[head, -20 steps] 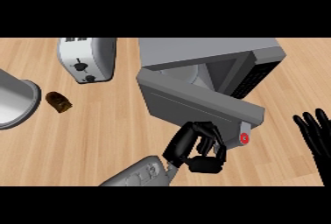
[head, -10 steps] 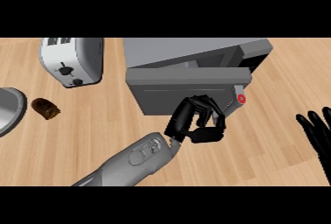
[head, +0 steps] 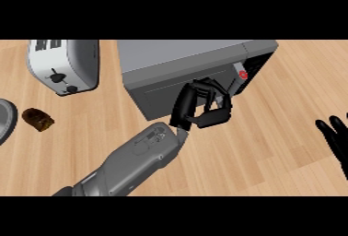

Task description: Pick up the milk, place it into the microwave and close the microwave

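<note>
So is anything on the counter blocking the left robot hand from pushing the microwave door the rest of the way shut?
Nothing visible does. The left robot hand is already against the microwave door, which looks nearly closed against the microwave. The toaster and the small brown item lie off to the left, clear of the door. The milk is not visible.

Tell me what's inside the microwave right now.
Nothing inside shows: the microwave is seen from above, its grey door looks nearly shut, and the left hand rests against it. Whether the milk is in there cannot be seen.
</note>
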Controlling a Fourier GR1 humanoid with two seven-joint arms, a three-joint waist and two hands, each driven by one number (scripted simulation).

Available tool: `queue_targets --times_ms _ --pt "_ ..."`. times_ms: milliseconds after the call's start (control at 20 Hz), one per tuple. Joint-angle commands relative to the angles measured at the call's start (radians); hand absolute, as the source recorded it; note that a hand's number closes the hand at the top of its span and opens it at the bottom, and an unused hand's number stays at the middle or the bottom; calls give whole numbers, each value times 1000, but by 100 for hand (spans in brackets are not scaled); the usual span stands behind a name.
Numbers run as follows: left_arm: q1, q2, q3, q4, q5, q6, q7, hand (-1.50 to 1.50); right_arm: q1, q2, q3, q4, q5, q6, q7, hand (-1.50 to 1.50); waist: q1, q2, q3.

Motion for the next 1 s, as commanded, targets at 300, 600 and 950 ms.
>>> queue_targets --times_ms 300,600,950 --pt "-69 0 41 87 93 -22 -88 150 -32 -37 -27 -31 -64 -2 41 -150 -26 12 3" --pt "-78 0 33 94 138 -15 -127 150 -61 -52 -32 -43 -93 -4 61 -150 -34 16 4" --pt "-73 0 17 124 158 -18 -181 150 -75 -75 -51 -56 -139 -14 91 -150 -43 21 3"
